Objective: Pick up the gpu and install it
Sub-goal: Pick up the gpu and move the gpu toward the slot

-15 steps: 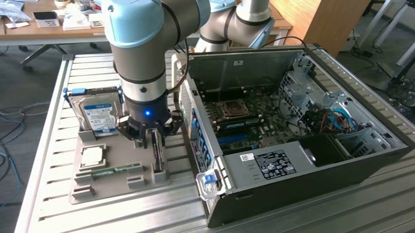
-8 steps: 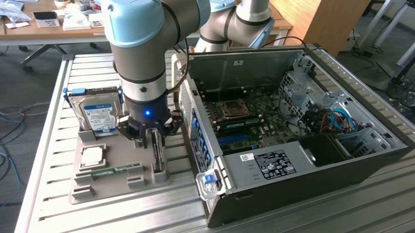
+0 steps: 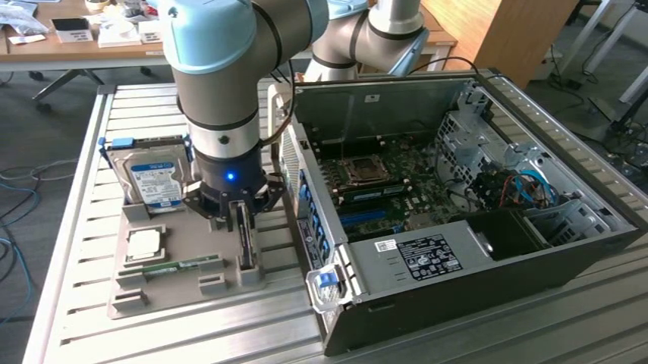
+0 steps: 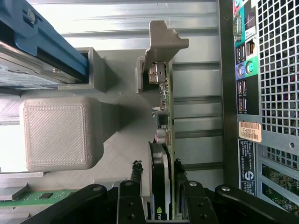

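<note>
Gripper (image 4: 158, 176) astride gpu (image 4: 158, 154); orange case sticker (image 4: 250, 131), maybe barcode, unreadable.

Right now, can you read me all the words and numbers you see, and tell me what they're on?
Nothing reads clearly enough to quote.
Tan barcode sticker on the computer case back: short code, too blurred.
Black-and-white label on the power supply: too small.
Blue-white label on the hard drive: too small.
Black sticker under the tan one: too small.
</note>
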Available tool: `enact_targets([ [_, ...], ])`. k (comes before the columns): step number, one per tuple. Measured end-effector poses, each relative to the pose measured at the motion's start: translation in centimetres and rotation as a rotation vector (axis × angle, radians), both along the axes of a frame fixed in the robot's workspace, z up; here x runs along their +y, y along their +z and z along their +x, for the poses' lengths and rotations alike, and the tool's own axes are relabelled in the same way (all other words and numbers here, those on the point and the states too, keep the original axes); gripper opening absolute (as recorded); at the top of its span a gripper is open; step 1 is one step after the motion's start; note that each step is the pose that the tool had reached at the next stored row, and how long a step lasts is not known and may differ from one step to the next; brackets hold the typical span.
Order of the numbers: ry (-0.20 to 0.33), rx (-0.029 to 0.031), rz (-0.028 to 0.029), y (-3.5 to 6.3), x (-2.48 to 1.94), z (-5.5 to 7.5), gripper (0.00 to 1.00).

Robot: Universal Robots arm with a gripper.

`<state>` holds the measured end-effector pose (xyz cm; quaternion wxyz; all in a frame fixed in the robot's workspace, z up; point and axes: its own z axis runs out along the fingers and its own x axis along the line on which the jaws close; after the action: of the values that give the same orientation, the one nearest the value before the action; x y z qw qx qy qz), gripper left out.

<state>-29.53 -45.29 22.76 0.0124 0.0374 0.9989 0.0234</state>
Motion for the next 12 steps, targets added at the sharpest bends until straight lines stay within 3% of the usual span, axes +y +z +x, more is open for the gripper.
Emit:
enact_targets([
  [12,0.000,0.0012,0.0002,-0.01,0.01,0.15,0.39],
])
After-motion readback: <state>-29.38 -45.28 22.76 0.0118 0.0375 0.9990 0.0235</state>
